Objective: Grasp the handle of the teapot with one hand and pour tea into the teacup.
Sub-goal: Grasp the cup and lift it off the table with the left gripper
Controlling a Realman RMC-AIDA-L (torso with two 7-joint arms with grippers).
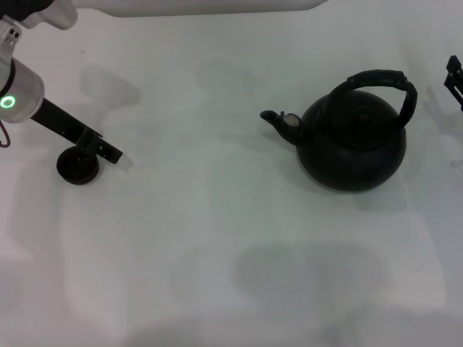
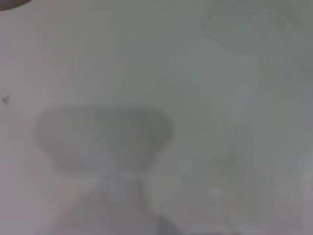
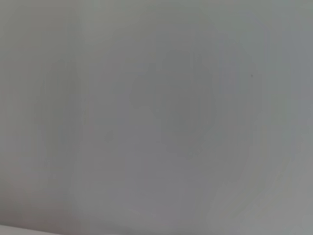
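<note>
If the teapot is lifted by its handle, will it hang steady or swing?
Probably heavy: the teapot is bulky, dwarfing the teacup. Its arched handle spans the top, so it should hang fairly level. It leans slightly, perhaps hinged, so some swing is likely.

One teapot (image 1: pixel 352 141), one teacup (image 1: pixel 77 166)

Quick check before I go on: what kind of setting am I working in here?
Probably a lab or test bench, not a kitchen: a plain white table holding only a black teapot and a small teacup, with the left gripper beside the cup and the right gripper at the edge.
</note>
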